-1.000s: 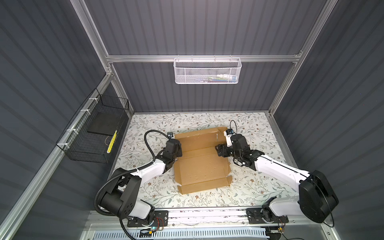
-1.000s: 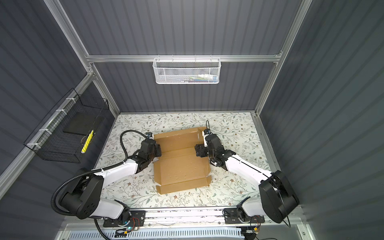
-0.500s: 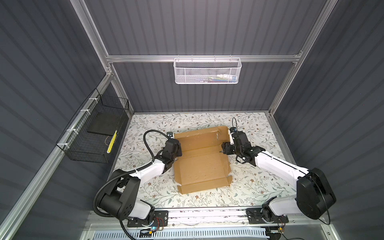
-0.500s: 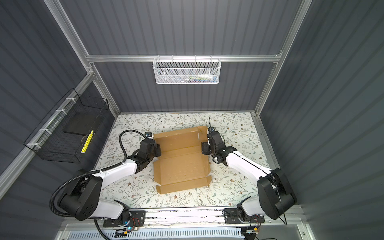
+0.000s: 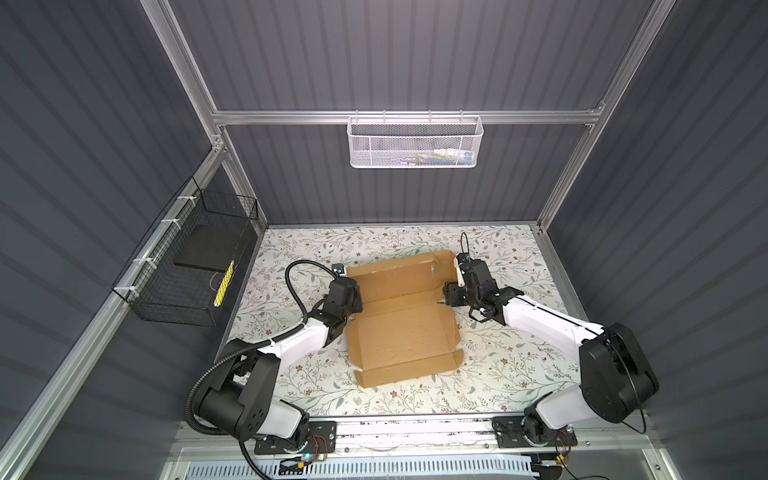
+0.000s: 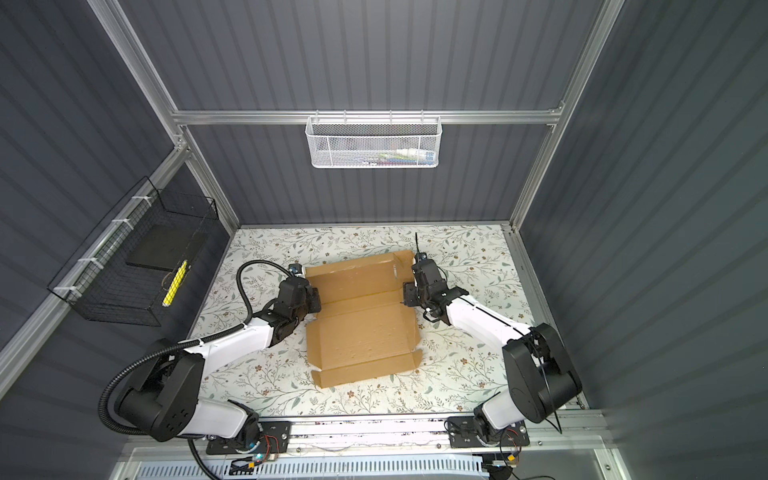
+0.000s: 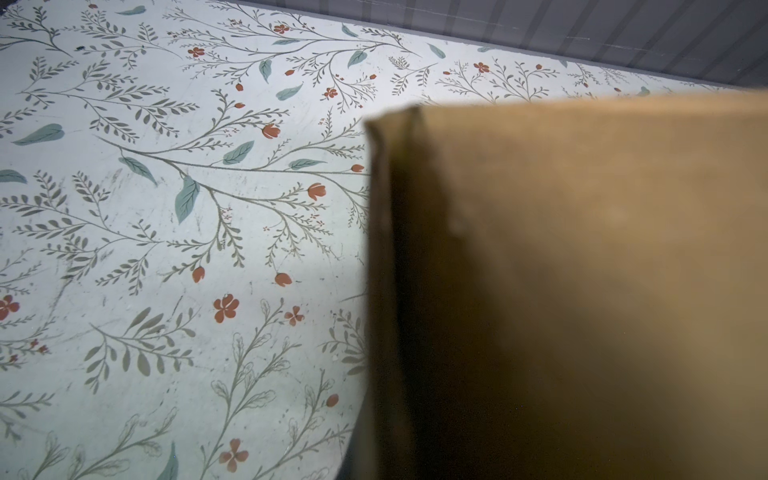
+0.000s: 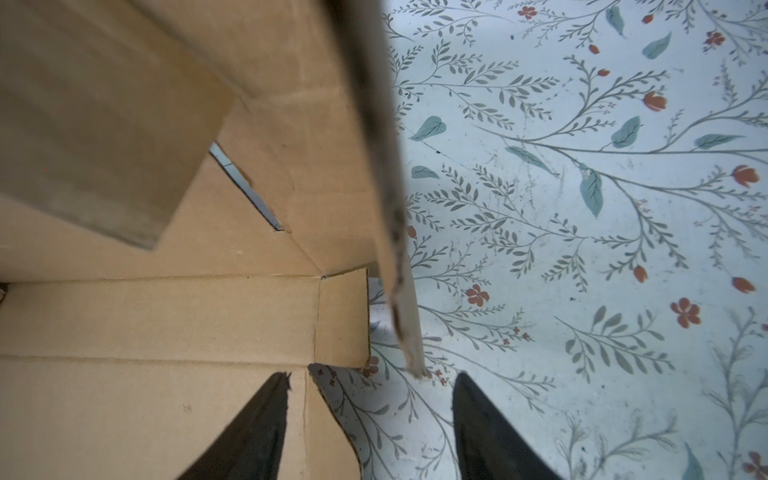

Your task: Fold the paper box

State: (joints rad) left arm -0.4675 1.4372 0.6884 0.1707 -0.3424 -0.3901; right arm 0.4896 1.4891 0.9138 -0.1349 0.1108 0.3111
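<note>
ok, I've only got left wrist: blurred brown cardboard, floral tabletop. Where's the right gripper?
Observer: Right gripper is at the right edge of the brown corrugated cardboard box, jaws open, gripping nothing.
Operator: Side flap there up?
Observer: Yes, the raised side flap stands on edge, ending just ahead of the fingertips.
Operator: Lid closed?
Observer: No, in both top views the near lid panel lies open, inside up.
</note>
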